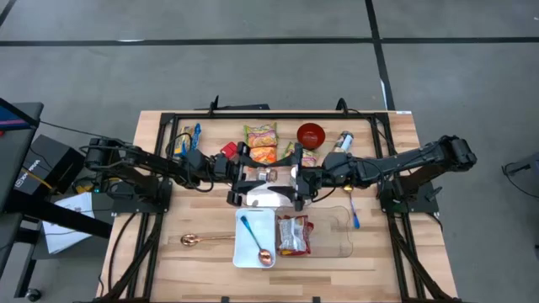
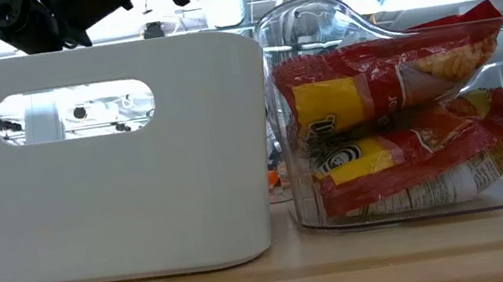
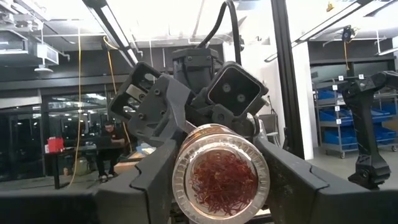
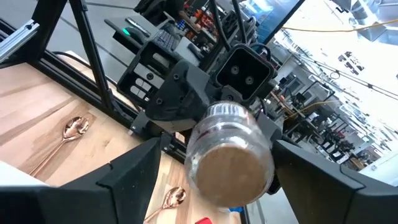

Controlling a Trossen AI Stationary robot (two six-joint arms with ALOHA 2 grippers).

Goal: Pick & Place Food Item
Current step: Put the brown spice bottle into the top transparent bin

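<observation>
A small clear jar (image 1: pixel 268 175) of red threads lies level in the air between my two grippers, above the far end of the white bin (image 1: pixel 255 244). My left gripper (image 1: pixel 246 175) is shut on the jar. The left wrist view shows the jar's clear end (image 3: pixel 221 180) between its fingers. My right gripper (image 1: pixel 293 178) comes from the other side. It is open, with its fingers on either side of the jar's brown end (image 4: pixel 231 171). The right wrist view shows a gap beside one finger. My left gripper pinches the jar's round side (image 3: pixel 181 186) between its two fingers, near the clear end. The fingers come level from the table's left and lie along the jar. The jar is lifted clear and lies about level.
A clear bin (image 1: pixel 337 240) holds a red snack bag (image 1: pixel 293 234), which also shows in the low view (image 2: pixel 391 129). A spoon lies in the white bin, and a copper spoon (image 1: pixel 202 241) lies on the table. Noodle packets (image 1: pixel 261 143), a red bowl (image 1: pixel 311 133) and a bottle (image 1: pixel 341 140) stand at the far side.
</observation>
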